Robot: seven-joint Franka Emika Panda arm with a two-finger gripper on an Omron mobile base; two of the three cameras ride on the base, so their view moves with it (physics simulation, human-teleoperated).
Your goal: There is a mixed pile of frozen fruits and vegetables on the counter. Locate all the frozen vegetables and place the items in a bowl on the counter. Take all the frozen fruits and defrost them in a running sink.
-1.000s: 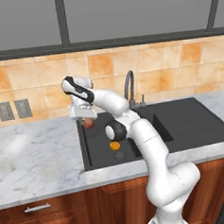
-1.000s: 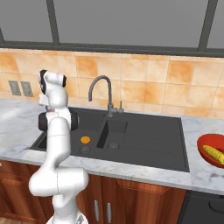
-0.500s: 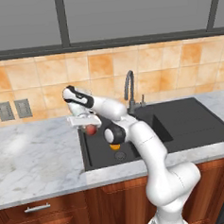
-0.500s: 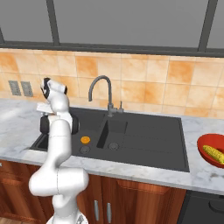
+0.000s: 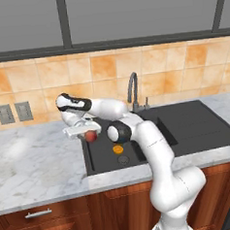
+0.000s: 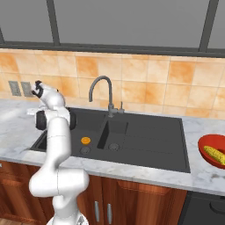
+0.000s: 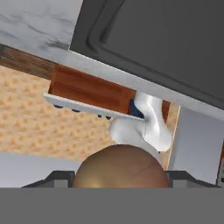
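Orange half [image 5: 118, 149] lies in the sink [image 5: 195, 123]; corn [image 6: 215, 154] in bowl [image 6: 203, 149]. We judge fingers [image 5: 90, 136] grasping the apple [image 5: 91, 135] at sink's edge; tomato unaccounted.

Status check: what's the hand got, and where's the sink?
Hand shut on reddish-tan fruit, at sink's left rim. Orange half already in basin. Nothing blocking the drop.

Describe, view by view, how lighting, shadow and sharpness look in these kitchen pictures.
Left base view: soft even light, a pale sheen on the marble counter. Right base view: black sink flat and dark, no glare. Hand view: the reddish-tan fruit looms close and soft-edged.
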